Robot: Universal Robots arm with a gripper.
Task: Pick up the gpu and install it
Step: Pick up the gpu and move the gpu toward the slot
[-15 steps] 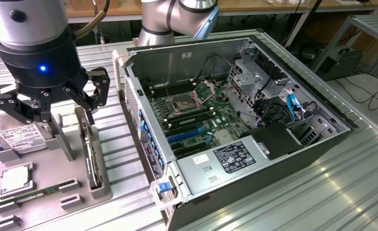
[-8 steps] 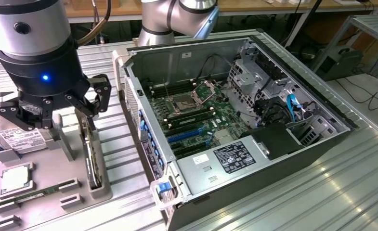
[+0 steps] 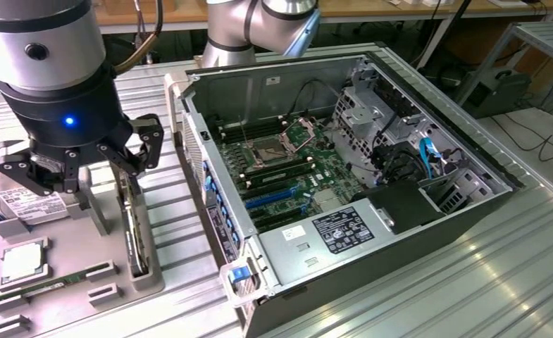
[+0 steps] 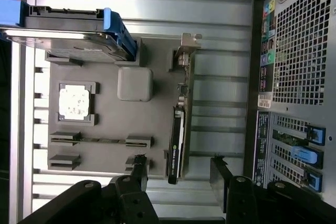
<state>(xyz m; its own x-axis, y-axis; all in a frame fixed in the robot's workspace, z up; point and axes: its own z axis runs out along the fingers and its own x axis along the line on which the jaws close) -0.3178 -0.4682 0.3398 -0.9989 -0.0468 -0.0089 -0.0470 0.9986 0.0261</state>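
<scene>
We are at the pick-up step. The gripper hangs with its jaws spread wide above the gpu, without touching it. The thin, flat, dark card stands on edge in a slot of the matte grey fixture tray, beside the open metal computer case. In our judgement, a secure grasp calls for the fingers to straddle both faces squarely.

Arm: silver-and-black wrist section, pointing straight down at about 10 o'clock of the exterior view, blue indicator light lit. Second silver joint at 12 o'clock. Black claw at 9 o'clock, its multi-link fingers spread wide apart, tips pointing down.
</scene>
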